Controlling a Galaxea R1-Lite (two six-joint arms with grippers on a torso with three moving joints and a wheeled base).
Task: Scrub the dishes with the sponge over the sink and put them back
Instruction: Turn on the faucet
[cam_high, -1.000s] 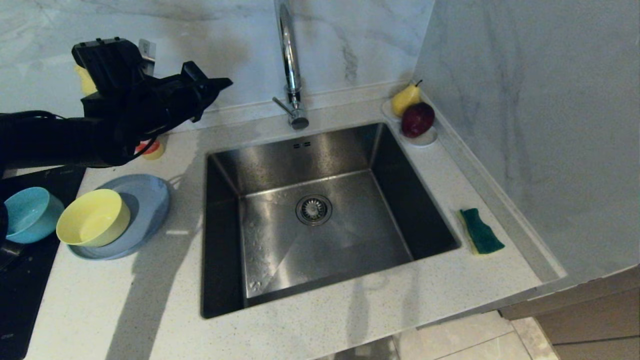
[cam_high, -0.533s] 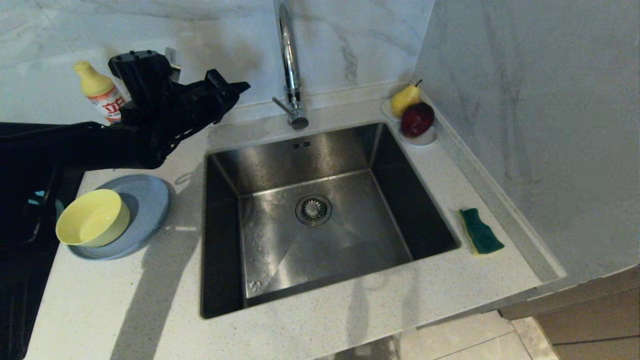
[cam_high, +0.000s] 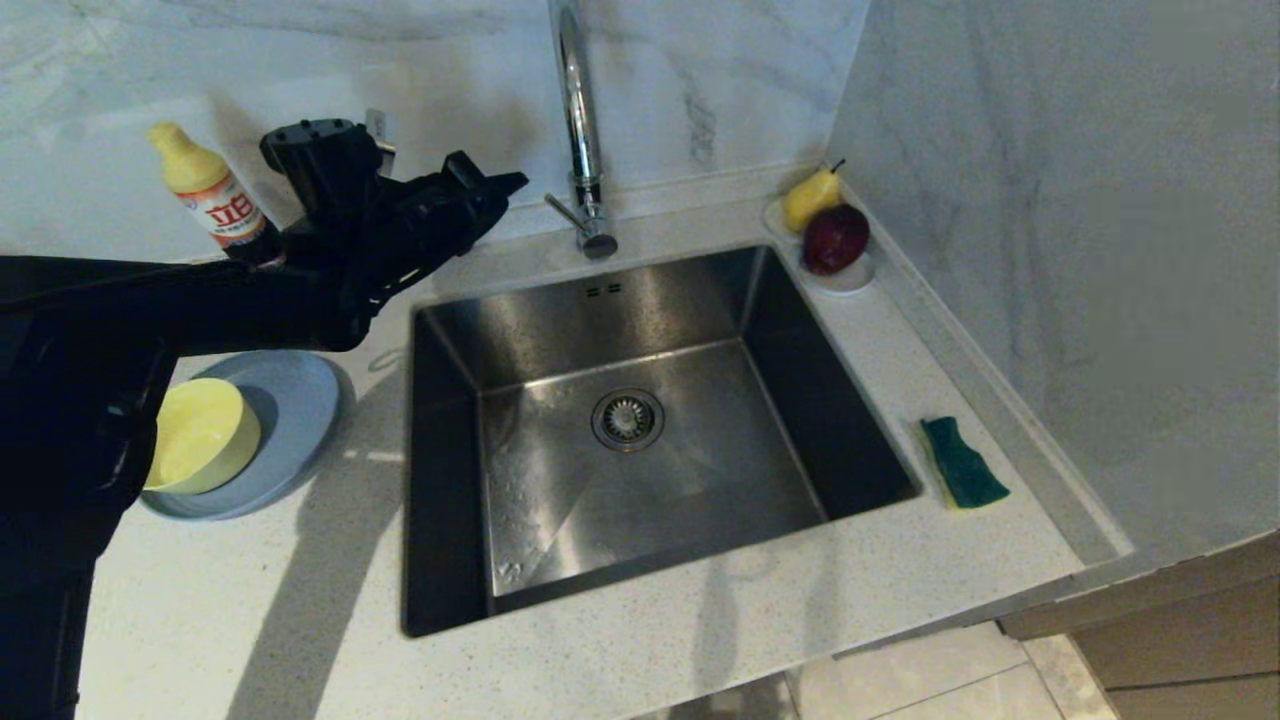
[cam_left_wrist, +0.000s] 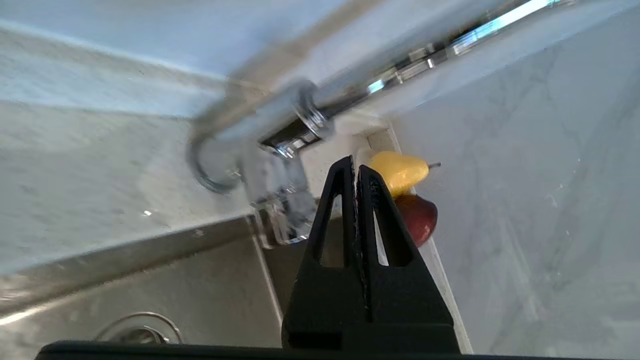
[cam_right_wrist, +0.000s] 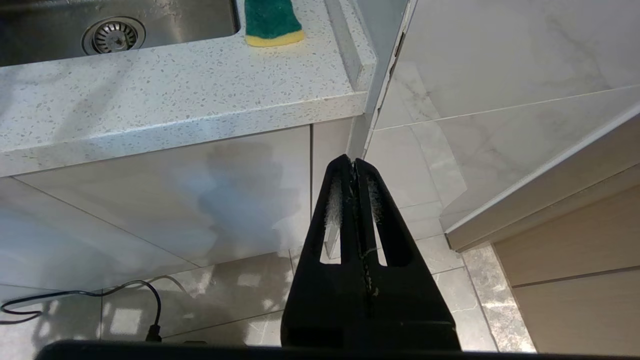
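Observation:
My left gripper (cam_high: 512, 182) (cam_left_wrist: 355, 167) is shut and empty, held in the air over the counter at the sink's back left corner, pointing toward the chrome tap (cam_high: 578, 130). The steel sink (cam_high: 640, 420) lies empty with its drain strainer (cam_high: 627, 419) in the middle. A yellow bowl (cam_high: 205, 435) sits on the grey-blue plate (cam_high: 290, 410) left of the sink, partly behind my left arm. The teal bowl is hidden by that arm. The green and yellow sponge (cam_high: 962, 464) (cam_right_wrist: 270, 21) lies on the counter right of the sink. My right gripper (cam_right_wrist: 354, 167) hangs shut above counter height, just out past the counter's front edge.
A yellow detergent bottle (cam_high: 205, 190) stands against the back wall at the left. A white saucer (cam_high: 852, 275) with a pear (cam_high: 812, 197) and a red apple (cam_high: 835, 238) sits in the back right corner. A marble wall rises close on the right.
My left arm has swung right and forward, from above the bottle toward the tap. It now uncovers the bottle and covers the teal bowl and part of the yellow bowl.

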